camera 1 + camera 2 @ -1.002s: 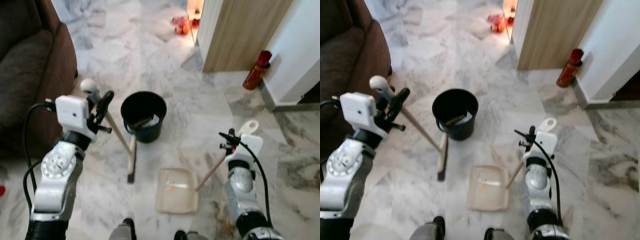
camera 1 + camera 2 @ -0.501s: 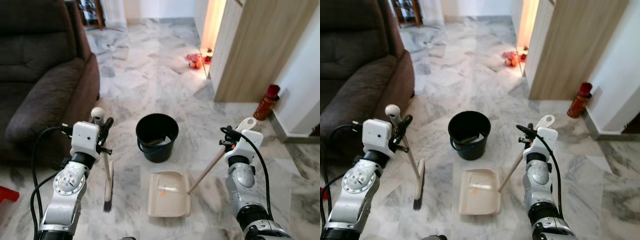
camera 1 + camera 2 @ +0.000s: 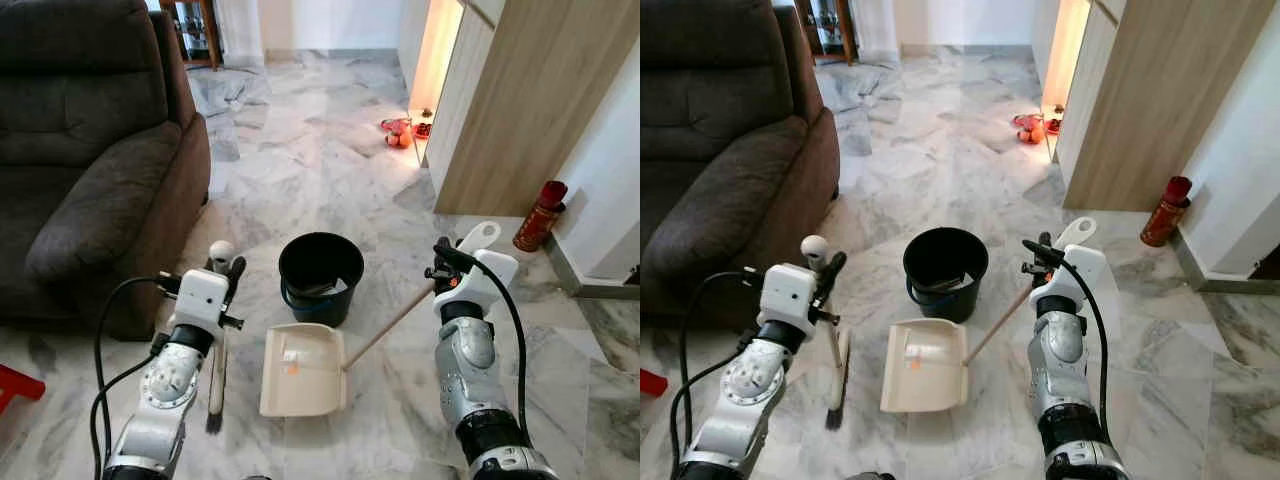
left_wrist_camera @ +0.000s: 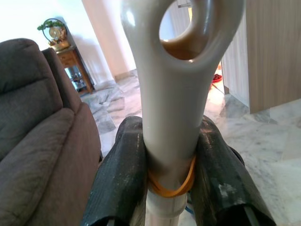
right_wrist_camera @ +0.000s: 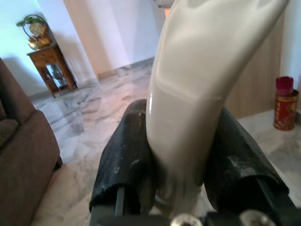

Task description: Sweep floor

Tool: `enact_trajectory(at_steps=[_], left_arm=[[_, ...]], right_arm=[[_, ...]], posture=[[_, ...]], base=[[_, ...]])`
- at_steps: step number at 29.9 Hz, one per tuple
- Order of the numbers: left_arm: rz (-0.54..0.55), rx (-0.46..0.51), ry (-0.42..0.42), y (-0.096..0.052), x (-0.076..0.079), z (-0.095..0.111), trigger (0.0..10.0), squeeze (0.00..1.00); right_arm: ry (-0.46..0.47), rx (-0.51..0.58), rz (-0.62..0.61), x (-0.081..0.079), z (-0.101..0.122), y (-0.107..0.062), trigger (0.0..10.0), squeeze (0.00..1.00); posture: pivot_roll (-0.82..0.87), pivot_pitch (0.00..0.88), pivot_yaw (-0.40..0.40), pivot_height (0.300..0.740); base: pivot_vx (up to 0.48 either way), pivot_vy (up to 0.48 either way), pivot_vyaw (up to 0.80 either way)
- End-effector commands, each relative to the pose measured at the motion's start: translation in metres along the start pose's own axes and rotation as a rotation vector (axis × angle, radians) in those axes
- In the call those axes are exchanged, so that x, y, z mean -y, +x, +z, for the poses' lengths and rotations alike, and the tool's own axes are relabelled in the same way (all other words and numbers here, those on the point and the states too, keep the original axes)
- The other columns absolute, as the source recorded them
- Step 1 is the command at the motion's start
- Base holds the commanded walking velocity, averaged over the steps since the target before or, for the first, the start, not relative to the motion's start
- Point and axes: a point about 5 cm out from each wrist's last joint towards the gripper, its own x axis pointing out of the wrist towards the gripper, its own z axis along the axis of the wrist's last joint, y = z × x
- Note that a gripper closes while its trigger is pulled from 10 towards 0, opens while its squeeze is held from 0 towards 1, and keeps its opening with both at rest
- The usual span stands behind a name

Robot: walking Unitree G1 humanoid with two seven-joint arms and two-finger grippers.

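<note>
Holding both tools: the left gripper is clamped on the broom near the top of its handle, pale knob just above the fingers; the right gripper is clamped on the dustpan handle at its upper end.

Broom stands nearly upright, bristle head on the marble floor just beside the sofa. Dustpan lies flat on the floor, touching or nearly touching the base of the black bucket, with a small orange scrap and some pale litter in its tray. Bucket appears to hold some litter already.

Step judged: end of a collect pass; debris sits in the pan, not yet tipped out. Next move likely calls for lifting the pan by its long handle and tilting it over the bucket rim while the broom stays clear.

Against a half second earlier: the dustpan now sits closer to the broom and further toward the robot's left. Camera has tilted up somewhat, showing more of the sofa. Broom handle is closer to vertical.
</note>
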Motion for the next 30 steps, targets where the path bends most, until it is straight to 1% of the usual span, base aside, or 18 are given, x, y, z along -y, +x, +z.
enact_trajectory(at_steps=[1, 2, 3, 5, 9, 10, 12, 13, 17, 20, 22, 26, 30], left_arm=[[0.006, 0.063, 0.038, 0.005, -0.001, 0.01, 10.0, 0.0], [0.008, 0.064, 0.034, 0.005, 0.0, 0.009, 10.0, 0.0], [0.008, 0.064, 0.034, 0.005, 0.0, 0.009, 10.0, 0.0], [0.012, 0.069, 0.028, 0.004, 0.002, 0.009, 10.0, 0.0], [0.01, 0.075, 0.03, 0.004, 0.004, 0.008, 10.0, 0.0], [0.008, 0.078, 0.03, 0.005, 0.004, 0.008, 10.0, 0.0], [0.007, 0.079, 0.03, 0.005, 0.004, 0.008, 10.0, 0.0], [0.001, 0.081, 0.031, 0.006, 0.005, 0.009, 10.0, 0.0], [-0.006, 0.078, 0.034, 0.005, 0.007, 0.006, 10.0, 0.0], [-0.019, 0.077, 0.049, 0.004, 0.008, 0.005, 10.0, 0.0], [-0.016, 0.076, 0.047, 0.003, 0.008, 0.004, 10.0, 0.0], [-0.018, 0.073, 0.046, 0.003, 0.009, 0.002, 10.0, 0.0], [-0.021, 0.075, 0.046, 0.003, 0.01, 0.002, 10.0, 0.0]], right_arm=[[-0.014, 0.051, 0.027, -0.003, 0.012, 0.001, 10.0, 0.0], [-0.031, 0.056, 0.035, -0.002, 0.014, -0.002, 10.0, 0.0], [-0.031, 0.056, 0.035, -0.002, 0.014, -0.002, 10.0, 0.0], [-0.037, 0.052, 0.035, -0.001, 0.016, -0.009, 10.0, 0.0], [-0.032, 0.041, 0.042, -0.004, 0.02, -0.012, 10.0, 0.0], [-0.019, 0.049, 0.057, -0.01, 0.025, -0.013, 10.0, 0.0], [-0.013, 0.049, 0.067, -0.012, 0.027, -0.013, 10.0, 0.0], [-0.006, 0.054, 0.097, -0.018, 0.032, -0.016, 10.0, 0.0], [-0.007, 0.039, 0.121, -0.022, 0.038, -0.024, 10.0, 0.0], [-0.002, 0.033, 0.11, -0.021, 0.043, -0.025, 10.0, 0.0], [0.023, 0.036, 0.096, -0.021, 0.048, -0.025, 10.0, 0.0], [0.034, 0.053, 0.108, -0.026, 0.062, -0.024, 10.0, 0.0], [0.043, 0.059, 0.112, -0.029, 0.068, -0.023, 10.0, 0.0]], posture=[[0.16, 0.0, 0.013, 0.74], [0.15, 0.0, 0.013, 0.74], [0.15, 0.0, 0.013, 0.74], [0.15, 0.0, 0.011, 0.74], [0.14, 0.0, 0.014, 0.74], [0.14, 0.0, 0.016, 0.74], [0.14, 0.0, 0.017, 0.74], [0.13, 0.0, 0.021, 0.74], [0.12, 0.0, 0.028, 0.74], [0.12, 0.0, 0.031, 0.74], [0.11, 0.0, 0.031, 0.74], [0.11, 0.0, 0.027, 0.74], [0.11, 0.0, 0.024, 0.74]], base=[[0.0, 0.0, 0.0], [0.0, 0.0, 0.0], [0.0, 0.0, 0.0], [0.0, 0.0, 0.0], [0.0, 0.0, 0.0], [0.0, 0.0, 0.0], [0.0, 0.0, 0.0], [0.0, 0.0, 0.0], [0.0, 0.0, 0.0], [0.0, 0.0, 0.0], [0.0, 0.0, 0.0], [0.0, 0.0, 0.0], [0.0, 0.0, 0.0]])
